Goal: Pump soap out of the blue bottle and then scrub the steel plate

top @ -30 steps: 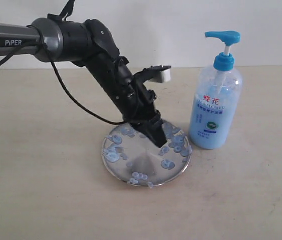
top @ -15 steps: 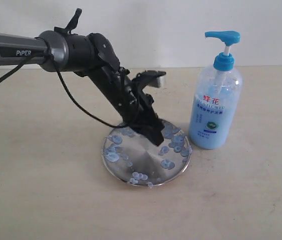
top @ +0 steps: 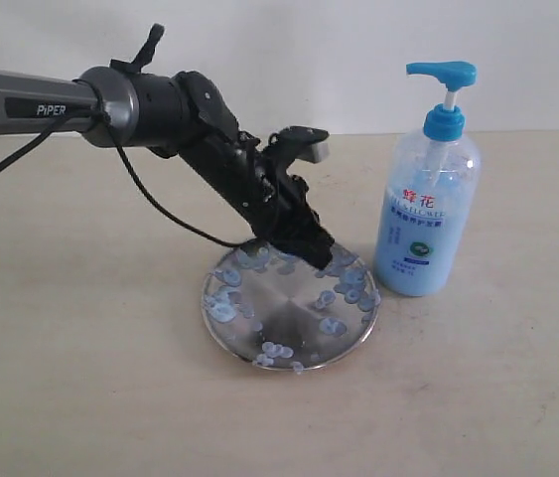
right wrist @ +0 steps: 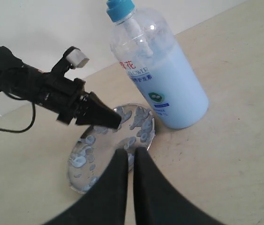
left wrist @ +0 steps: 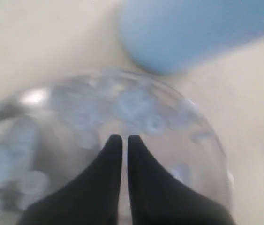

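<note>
Steel plate (top: 277, 300): round, shallow, mirror-bright, thin raised rim; lies flat mid-desk (top: 80, 378), which is matte beige; soap (top: 354, 284) sits as pale blue translucent rounded blobs ringing a bare centre; blue bottle (top: 426, 229), tall tinted clear plastic with a glossy blue pump head, upright just beside the plate toward the desk's right edge; left claw (top: 325, 256), black tapered fingers, narrow slit, empty, tips low among blobs on the plate's far side, contact unclear; right claw (right wrist: 130, 153) likewise nearly closed, empty, aloft.

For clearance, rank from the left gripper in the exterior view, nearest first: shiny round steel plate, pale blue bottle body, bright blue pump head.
1. Steel plate, directly beneath the left gripper.
2. Bottle body, to the view's right.
3. Pump head, high right.
</note>
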